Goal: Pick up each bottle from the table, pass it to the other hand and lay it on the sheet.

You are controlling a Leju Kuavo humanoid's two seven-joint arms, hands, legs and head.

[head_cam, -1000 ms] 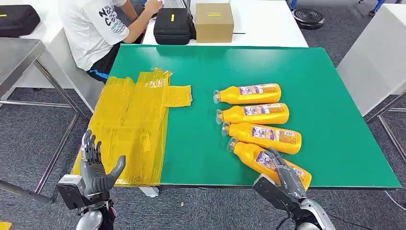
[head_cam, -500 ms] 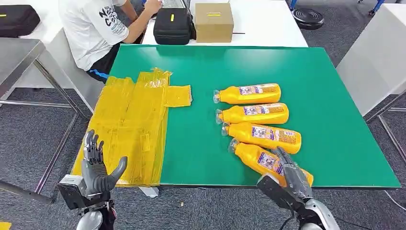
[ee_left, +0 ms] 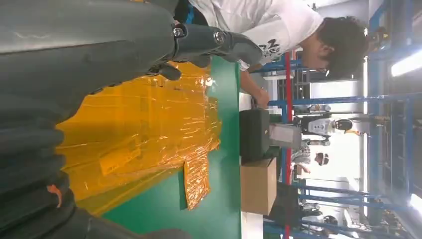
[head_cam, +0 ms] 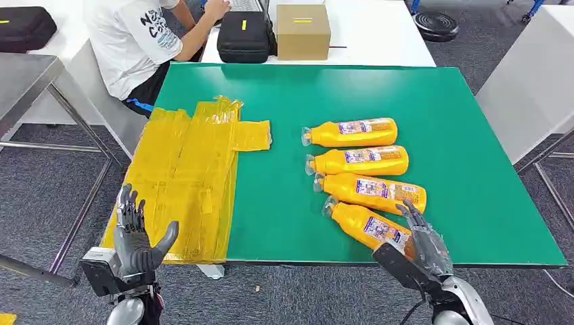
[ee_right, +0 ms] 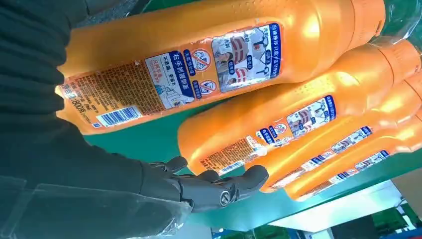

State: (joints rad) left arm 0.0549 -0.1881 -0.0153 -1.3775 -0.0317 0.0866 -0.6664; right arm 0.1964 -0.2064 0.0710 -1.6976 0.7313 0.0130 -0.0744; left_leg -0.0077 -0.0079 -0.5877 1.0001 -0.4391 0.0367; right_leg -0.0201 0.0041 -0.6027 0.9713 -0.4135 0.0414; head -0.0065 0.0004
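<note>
I see right hand (head_cam: pixel 423 237) fingers spread, empty, resting over the nearest bottle's (head_cam: pixel 369 225) base end. Its long axis runs diagonally, cap pointing away from the fingers toward the sheet (head_cam: pixel 183 177). Left hand (head_cam: pixel 139 238) open, empty.

Grey carpet floor (head_cam: pixel 40 183), green table (head_cam: pixel 284 95), white desk (head_cam: pixel 379 34) behind — steel bench (head_cam: pixel 24 74).

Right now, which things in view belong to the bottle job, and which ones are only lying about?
For the job:
four orange bottles
yellow sheet
right hand
left hand
green table

Lying about:
cardboard box
black case
</note>
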